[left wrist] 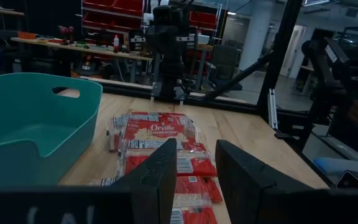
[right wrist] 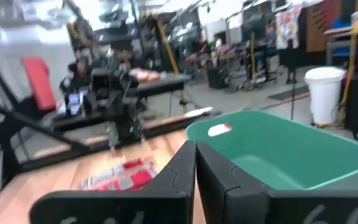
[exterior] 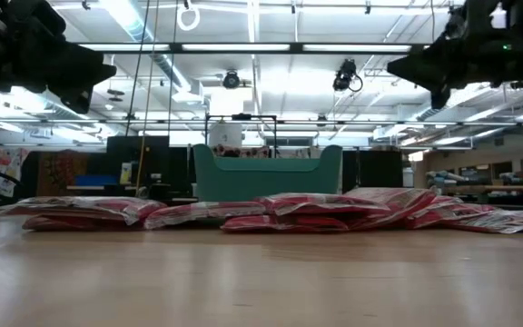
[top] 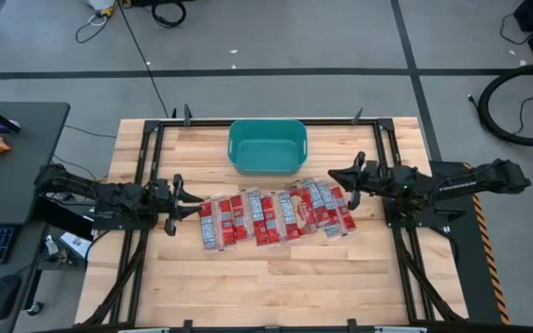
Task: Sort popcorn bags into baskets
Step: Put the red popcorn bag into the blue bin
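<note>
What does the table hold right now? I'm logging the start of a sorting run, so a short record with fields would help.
tub: teal tub at the far middle of the table, nothing visible inside
packets: row of red popcorn bags lying flat and overlapping on the table, in front of the tub
left tool: open, at the left end of the row, holding nothing
right tool: shut, empty, raised at the right end of the row
sorted so far: none in the tub
</note>
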You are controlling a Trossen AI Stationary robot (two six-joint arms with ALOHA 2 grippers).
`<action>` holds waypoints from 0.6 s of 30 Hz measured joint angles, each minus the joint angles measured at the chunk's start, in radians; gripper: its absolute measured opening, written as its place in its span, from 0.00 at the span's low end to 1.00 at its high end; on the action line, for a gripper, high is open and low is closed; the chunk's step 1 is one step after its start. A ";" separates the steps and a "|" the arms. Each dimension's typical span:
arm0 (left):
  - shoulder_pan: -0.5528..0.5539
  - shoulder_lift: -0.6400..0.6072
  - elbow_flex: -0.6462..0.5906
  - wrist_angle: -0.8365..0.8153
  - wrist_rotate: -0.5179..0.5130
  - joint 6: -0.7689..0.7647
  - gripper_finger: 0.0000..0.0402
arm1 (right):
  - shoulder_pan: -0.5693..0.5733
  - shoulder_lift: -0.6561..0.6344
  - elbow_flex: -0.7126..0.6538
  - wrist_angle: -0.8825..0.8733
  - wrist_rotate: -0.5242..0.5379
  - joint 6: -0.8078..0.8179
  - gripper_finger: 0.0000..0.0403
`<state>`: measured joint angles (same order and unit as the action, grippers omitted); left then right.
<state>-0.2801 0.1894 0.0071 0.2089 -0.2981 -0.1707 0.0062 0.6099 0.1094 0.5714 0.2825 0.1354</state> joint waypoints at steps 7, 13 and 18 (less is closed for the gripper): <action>0.000 0.000 0.000 0.000 0.000 0.000 0.29 | 0.076 0.246 0.058 -0.015 -0.045 0.031 0.05; 0.000 0.000 0.000 0.000 0.000 0.000 0.29 | 0.197 0.404 0.164 -0.149 0.036 0.081 0.02; 0.000 0.000 0.000 0.000 0.000 0.000 0.29 | 0.287 0.517 0.315 -0.359 0.164 0.116 0.02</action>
<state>-0.2802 0.1894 0.0071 0.2093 -0.2982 -0.1705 0.2933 1.1266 0.4241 0.2120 0.4460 0.2512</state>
